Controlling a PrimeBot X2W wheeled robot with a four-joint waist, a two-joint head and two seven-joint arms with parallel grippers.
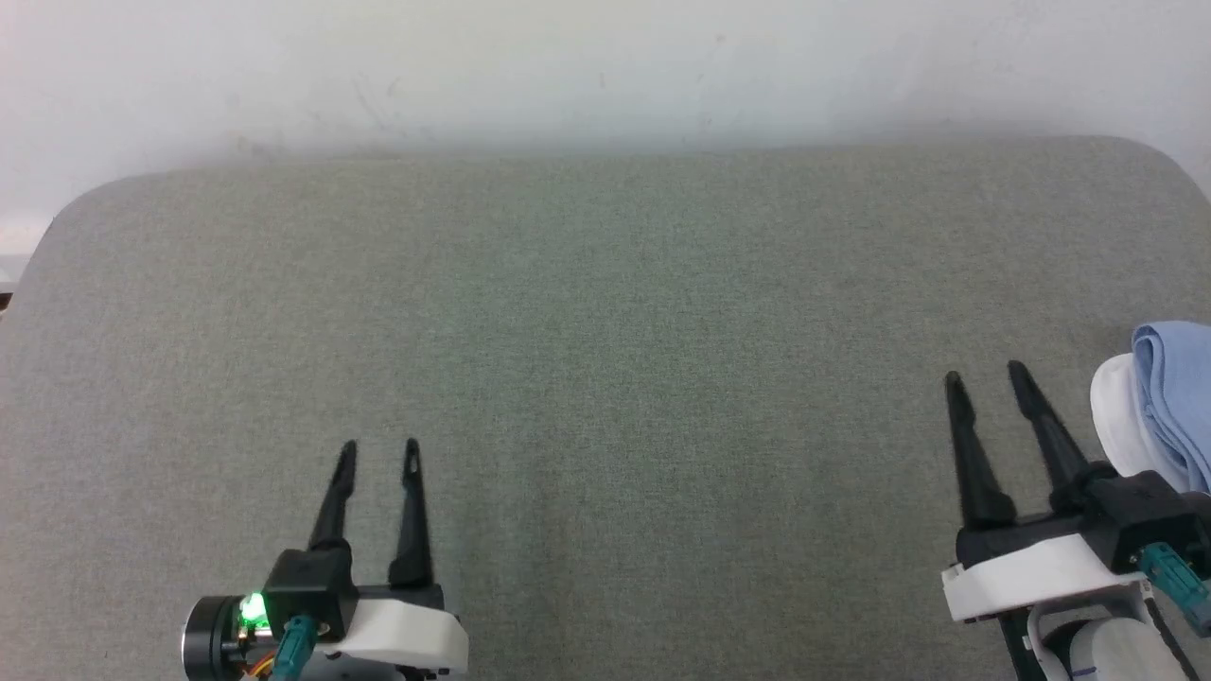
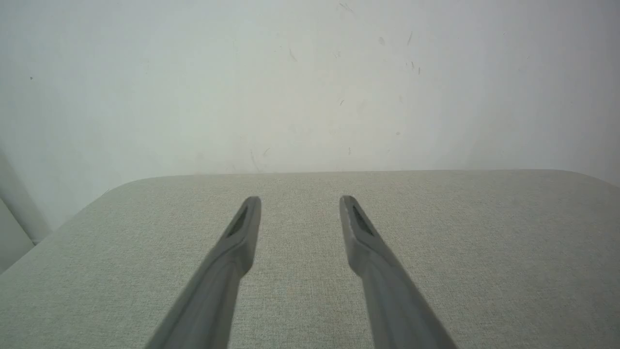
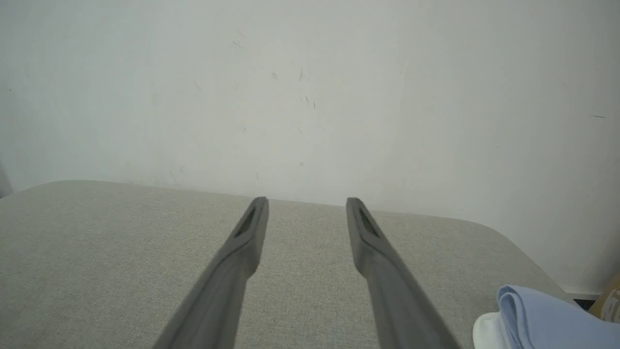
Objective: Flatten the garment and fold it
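- A grey-green fabric-topped table (image 1: 605,284) stands against a scuffed white wall (image 1: 605,66). Most of the tabletop is bare, and the folded garment has been set aside at the right.
- The left gripper (image 1: 378,445) hangs over the near left of the table with its two dark fingers parted and nothing between them. The right gripper (image 1: 986,374) at the near right is likewise spread and empty-handed.
- The garment (image 1: 1173,397), light blue with a white part showing, lies neatly folded in layers at the table's far right edge. It is just beside the right gripper and well apart from the left.
- The folding appears to be done, with the shirt set aside and both arms at rest.
- Soft cotton will probably drag and crease, so a lift-and-lay should serve better than a slide if it is moved again.
- The head view gives both grippers and their spacing from the garment.
- The right wrist view shows the garment (image 3: 542,315) low at its corner, with the rounded fold of blue over white more plainly seen. A tan object (image 3: 611,303) beyond the table's edge is too small to tell.
- The left wrist view shows the left gripper's (image 2: 299,199) open fingers over bare cloth-topped table and wall.
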